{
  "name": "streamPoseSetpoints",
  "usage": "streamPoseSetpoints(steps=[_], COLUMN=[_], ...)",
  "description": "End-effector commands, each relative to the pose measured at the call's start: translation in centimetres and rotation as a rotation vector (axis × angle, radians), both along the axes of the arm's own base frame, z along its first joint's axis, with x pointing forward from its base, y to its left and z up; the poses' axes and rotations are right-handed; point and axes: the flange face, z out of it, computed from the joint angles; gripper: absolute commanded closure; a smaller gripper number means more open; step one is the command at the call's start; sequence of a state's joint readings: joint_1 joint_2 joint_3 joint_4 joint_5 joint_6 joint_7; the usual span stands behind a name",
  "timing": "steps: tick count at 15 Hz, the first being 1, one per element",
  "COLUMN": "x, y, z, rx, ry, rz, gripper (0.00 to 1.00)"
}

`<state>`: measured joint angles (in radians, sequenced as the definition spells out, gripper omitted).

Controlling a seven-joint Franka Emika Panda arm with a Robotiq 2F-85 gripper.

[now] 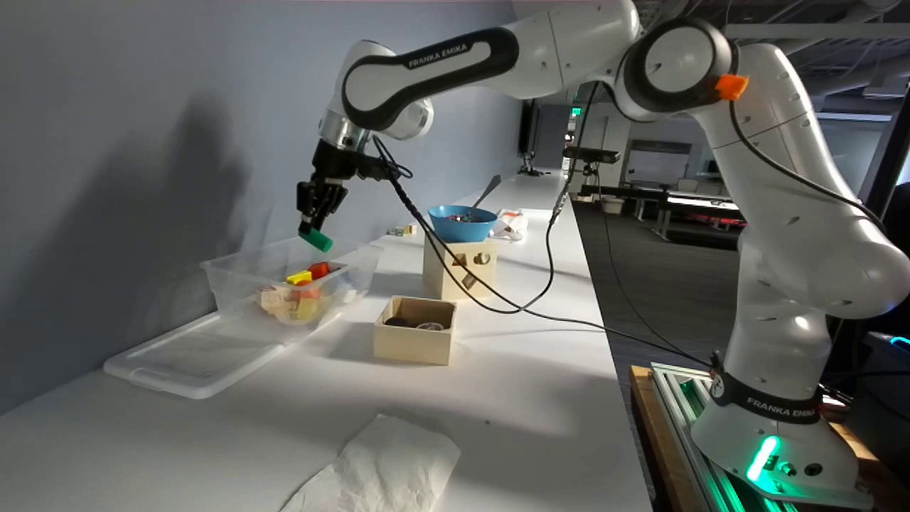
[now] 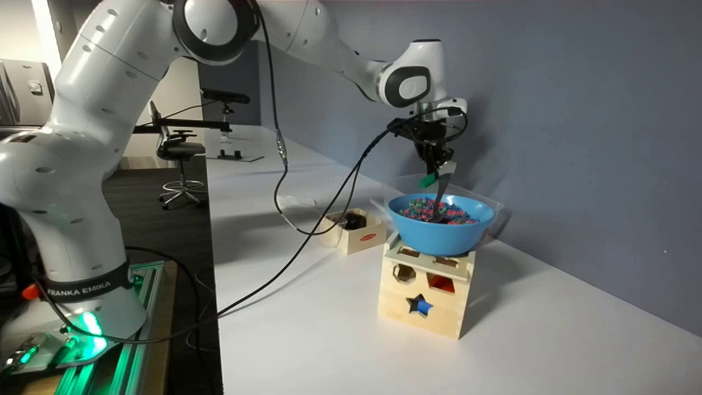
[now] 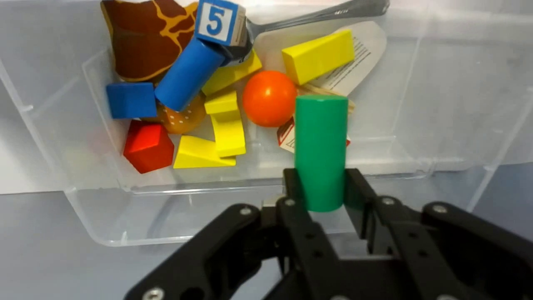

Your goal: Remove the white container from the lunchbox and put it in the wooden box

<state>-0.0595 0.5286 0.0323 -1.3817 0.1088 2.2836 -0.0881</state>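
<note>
The lunchbox, a clear tub [image 1: 227, 288], stands by the wall and fills most of the wrist view [image 3: 454, 58]. It holds yellow, blue and red blocks, an orange ball, toy food and a spoon. My gripper [image 3: 318, 175] is shut on a green cylinder [image 3: 320, 141], held above the tub; the cylinder also shows in both exterior views [image 1: 317, 240] [image 2: 428, 180]. No white container can be made out. The wooden box [image 1: 411, 346] sits on the table beside the tub, with two dark round things inside; it also shows in an exterior view [image 2: 366, 241].
The flat clear lid [image 1: 192, 359] lies by the tub. A taller wooden cube [image 2: 392, 302] bears a blue bowl [image 2: 439, 236] of coloured bits with a utensil [image 2: 440, 192] standing in it. A white napkin [image 1: 391, 462] lies on the table. The arm's cable [image 1: 490, 288] hangs across the scene.
</note>
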Motion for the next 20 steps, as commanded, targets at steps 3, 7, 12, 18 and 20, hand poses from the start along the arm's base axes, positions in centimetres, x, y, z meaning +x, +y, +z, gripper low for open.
streamPoseSetpoints(steps=[3, 7, 12, 18, 20], x=[-7.9, -13.3, -20.4, -19.8, -19.5], y=[1.6, 1.8, 3.0, 3.1, 3.0], z=[3.7, 3.5, -0.1, -1.5, -1.4], rx=[-0.023, -0.038, -0.017, -0.020, -0.019], ry=[0.021, 0.093, 0.194, 0.225, 0.220], rz=[0.091, 0.056, 0.065, 0.066, 0.064], gripper=[0.92, 0.92, 0.92, 0.69, 0.69])
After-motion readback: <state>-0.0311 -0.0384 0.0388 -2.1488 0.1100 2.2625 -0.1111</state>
